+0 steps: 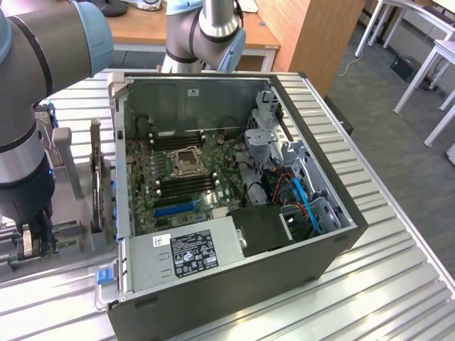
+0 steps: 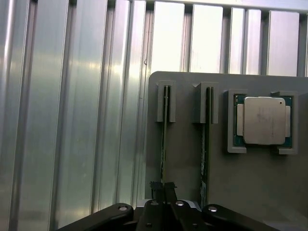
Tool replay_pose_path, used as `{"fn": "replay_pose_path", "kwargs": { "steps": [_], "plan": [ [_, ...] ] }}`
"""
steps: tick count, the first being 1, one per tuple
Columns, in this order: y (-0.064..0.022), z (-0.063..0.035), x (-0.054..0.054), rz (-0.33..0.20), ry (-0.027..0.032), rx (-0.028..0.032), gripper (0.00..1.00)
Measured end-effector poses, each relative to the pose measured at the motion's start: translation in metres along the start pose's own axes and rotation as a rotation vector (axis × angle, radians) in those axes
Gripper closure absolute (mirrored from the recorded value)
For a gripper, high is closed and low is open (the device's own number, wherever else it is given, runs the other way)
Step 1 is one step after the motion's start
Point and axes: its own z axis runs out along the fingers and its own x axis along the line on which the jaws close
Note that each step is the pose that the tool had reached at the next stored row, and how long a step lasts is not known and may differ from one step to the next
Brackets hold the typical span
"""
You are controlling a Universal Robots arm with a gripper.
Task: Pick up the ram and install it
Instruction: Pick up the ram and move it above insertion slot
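Low on the exterior view's left, the arm (image 1: 43,50) has its end effector (image 1: 32,240) down on a grey holder (image 1: 71,234) that sits on the ribbed metal counter (image 1: 398,284) beside the open computer case (image 1: 234,284). From the wrist camera the ram (image 2: 164,139) stands on edge in a slot of that holder (image 2: 185,159). A second stick (image 2: 204,144) sits in the next slot, between it and the square processor chip (image 2: 264,120). The end effector (image 2: 163,186) looks drawn together on the ram, one finger against each face, so I'd call it clamped on the stick rather than standing apart. The stick has not left its slot. I'd expect it to be light and stiff but thin and brittle, with chips on its faces, so a modest squeeze across the flat sides near the upper edge seems right. It should also be kept upright, since any twist could bind it in the slot. The memory slots (image 1: 186,186) in the case look unfilled.
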Motion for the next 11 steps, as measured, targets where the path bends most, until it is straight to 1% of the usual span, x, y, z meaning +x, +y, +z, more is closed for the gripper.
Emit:
{"fn": "replay_pose_path", "kwargs": {
  "steps": [8, 11],
  "plan": [
    [0.0000, -0.0001, 0.0000, 0.000, -0.0001, 0.0001, 0.88],
    [0.0002, -0.0025, 0.0000, 0.000, 0.0000, -0.0001, 0.88]
  ]
}}
